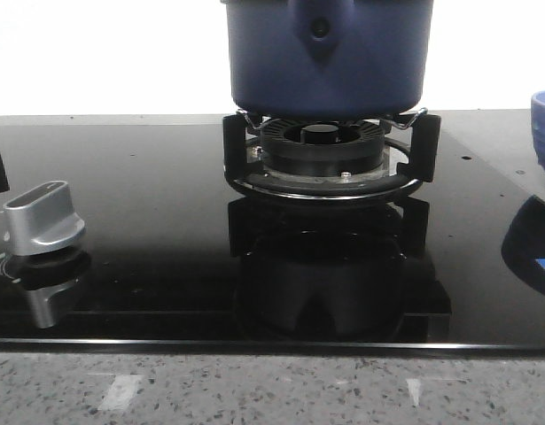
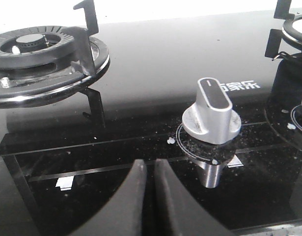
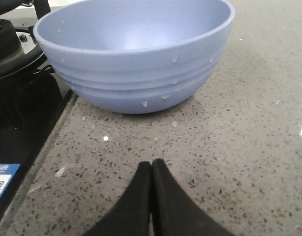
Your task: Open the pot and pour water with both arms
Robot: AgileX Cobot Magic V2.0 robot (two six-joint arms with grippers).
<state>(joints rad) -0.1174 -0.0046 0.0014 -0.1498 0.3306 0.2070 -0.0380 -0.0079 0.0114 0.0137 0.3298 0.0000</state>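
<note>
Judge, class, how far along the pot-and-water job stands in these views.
The blue pot sits on the burner; its top is cropped, so the lid cannot be checked. The bowl carries droplets, but no pooled water is visible. Both end effectors, left and right, are shut and hold nothing. This fits either before pouring or after.

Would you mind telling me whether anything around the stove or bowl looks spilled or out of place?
Water droplets cling to the outside of the pale blue ribbed bowl on the speckled stone counter, and white crumbs or flecks are scattered around the silver stove knob. The dark blue pot sits squarely on its burner.
</note>
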